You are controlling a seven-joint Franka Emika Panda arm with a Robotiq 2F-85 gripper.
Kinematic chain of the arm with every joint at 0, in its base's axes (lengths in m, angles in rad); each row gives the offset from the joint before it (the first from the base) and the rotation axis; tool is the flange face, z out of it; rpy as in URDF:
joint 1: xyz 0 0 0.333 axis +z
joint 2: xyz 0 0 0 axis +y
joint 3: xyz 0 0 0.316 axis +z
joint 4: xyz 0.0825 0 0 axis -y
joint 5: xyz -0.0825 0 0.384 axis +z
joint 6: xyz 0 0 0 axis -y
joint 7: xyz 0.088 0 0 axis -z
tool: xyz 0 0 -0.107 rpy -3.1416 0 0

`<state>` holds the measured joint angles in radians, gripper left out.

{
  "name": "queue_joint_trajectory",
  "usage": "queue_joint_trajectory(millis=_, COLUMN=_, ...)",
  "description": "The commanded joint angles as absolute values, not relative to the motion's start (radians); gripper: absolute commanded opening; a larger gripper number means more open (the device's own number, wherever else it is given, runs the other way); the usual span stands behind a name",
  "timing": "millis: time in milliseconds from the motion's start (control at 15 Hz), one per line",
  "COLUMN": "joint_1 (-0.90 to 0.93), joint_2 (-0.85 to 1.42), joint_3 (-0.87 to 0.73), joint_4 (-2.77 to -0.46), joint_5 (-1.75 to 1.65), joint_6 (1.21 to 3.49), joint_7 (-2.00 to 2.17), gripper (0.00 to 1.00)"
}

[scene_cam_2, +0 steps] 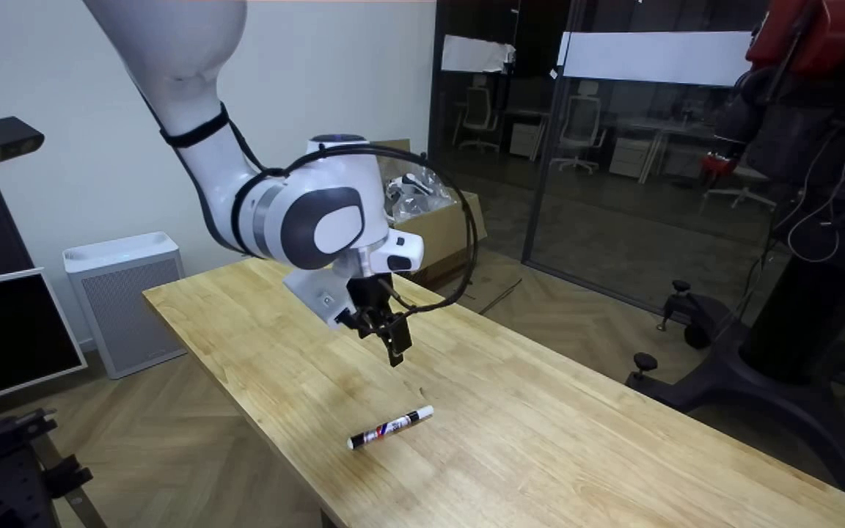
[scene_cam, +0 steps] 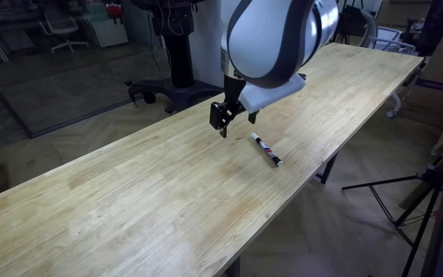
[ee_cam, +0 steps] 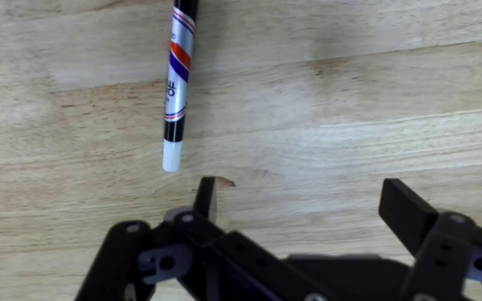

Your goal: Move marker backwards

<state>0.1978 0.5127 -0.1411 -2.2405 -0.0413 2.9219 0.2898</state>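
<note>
In an exterior view, I see the white arm [scene_cam: 271, 42] reaching over a long wooden desk [scene_cam: 129, 192], its black tool [scene_cam: 238, 126] hanging above the wood with the two fingers [scene_cam: 223, 132] apart. The marker [scene_cam: 268, 151] lies on the desk, below the tool and off to one side, the longer white end turned toward the tool. Beyond the tool, past the far edge of the desk, is a dark wheeled stand [scene_cam: 181, 61]. In an exterior view where a black cable [scene_cam_2: 472, 238] loops beside the tool, the marker lies on the desk below the fingers and clear of them; from there I can't make out the gap between them. Behind the tool, past the desk, sits an open cardboard box [scene_cam_2: 441, 238] with clear plastic [scene_cam_2: 416, 204] in it. In the wrist view, the fingers reach in from the bottom edge, spread wide, wood grain showing between them. The marker lies ahead of the tool, outside the gap, beyond the left-hand finger in that view; its white end is near that fingertip, and its striped body runs away from the tool past the top edge. A brown mark [ee_cam: 225, 182] is just beside the same fingertip.
</note>
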Motion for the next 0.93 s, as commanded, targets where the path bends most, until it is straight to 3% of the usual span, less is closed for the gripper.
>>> queue_joint_trajectory(millis=0, joint_1=0.287, joint_2=0.473, joint_3=-0.227, joint_4=-2.369, joint_5=-0.012, joint_6=3.052, joint_7=0.419, gripper=1.0)
queue_joint_trajectory(millis=467, joint_1=0.035, joint_2=0.438, joint_3=0.049, joint_4=-2.52, joint_5=0.245, joint_6=3.221, joint_7=0.357, gripper=1.0)
queue_joint_trajectory(millis=867, joint_1=-0.237, joint_2=0.389, joint_3=0.285, joint_4=-2.664, joint_5=0.249, joint_6=3.363, joint_7=0.358, gripper=1.0)
